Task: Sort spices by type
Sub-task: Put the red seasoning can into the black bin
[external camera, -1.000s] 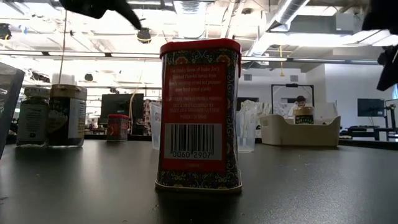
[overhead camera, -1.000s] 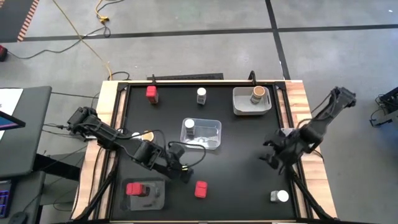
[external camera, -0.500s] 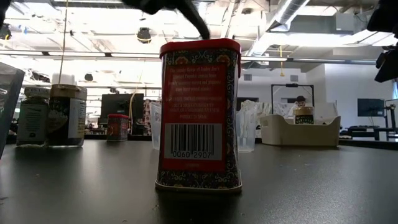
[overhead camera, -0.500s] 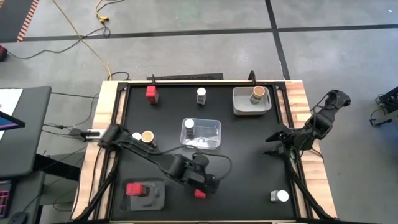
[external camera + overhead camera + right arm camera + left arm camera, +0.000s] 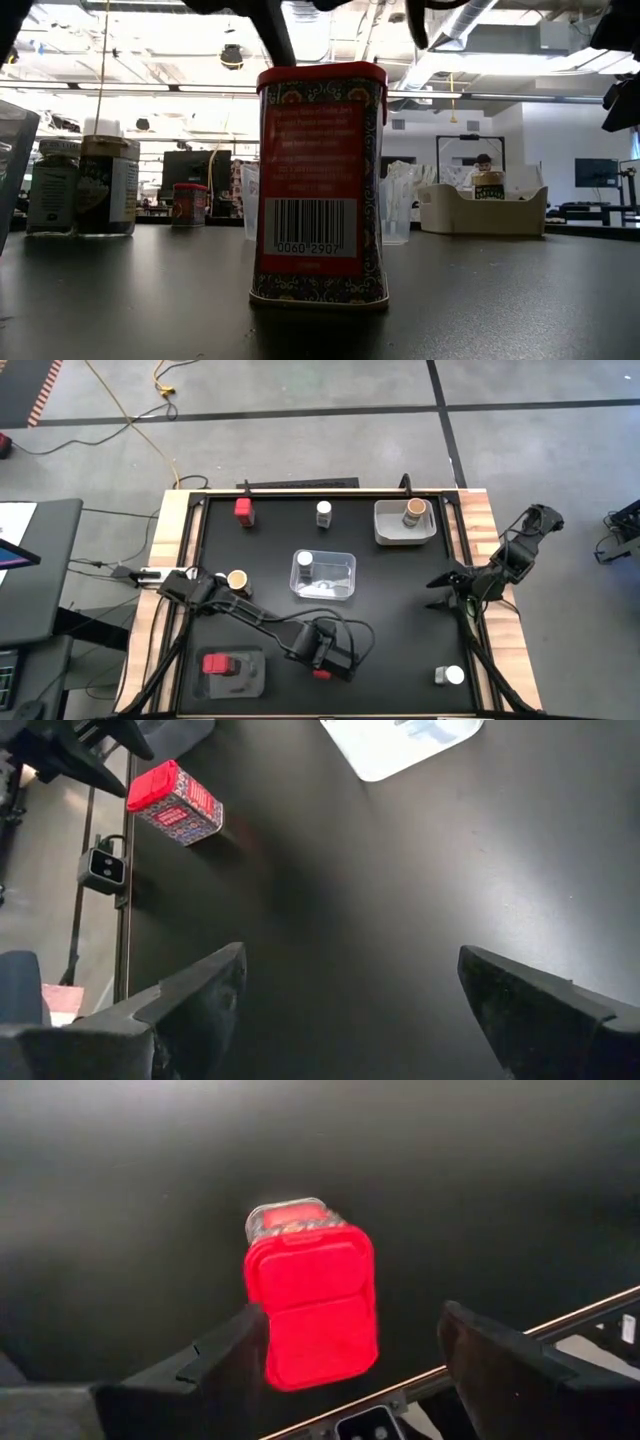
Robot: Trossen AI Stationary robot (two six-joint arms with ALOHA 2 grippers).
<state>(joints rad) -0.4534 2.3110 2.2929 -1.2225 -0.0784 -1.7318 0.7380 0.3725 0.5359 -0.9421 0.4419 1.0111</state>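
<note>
Fingers of your left gripper (image 5: pixel 350 1355) hang open either side of the red tin (image 5: pixel 310 1305), standing upright near the surface's (image 5: pixel 400 630) front edge, not yet touching it. Descend off-centre and you'll likely tip it. Over at the right edge, your right gripper (image 5: pixel 447 592) waits, fingers spread wide, holding nothing.

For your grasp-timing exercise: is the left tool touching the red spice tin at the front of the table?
Apart. The left wrist view shows the left tool open astride the red spice tin, with dark table visible between the right-hand finger and the tin.
</note>
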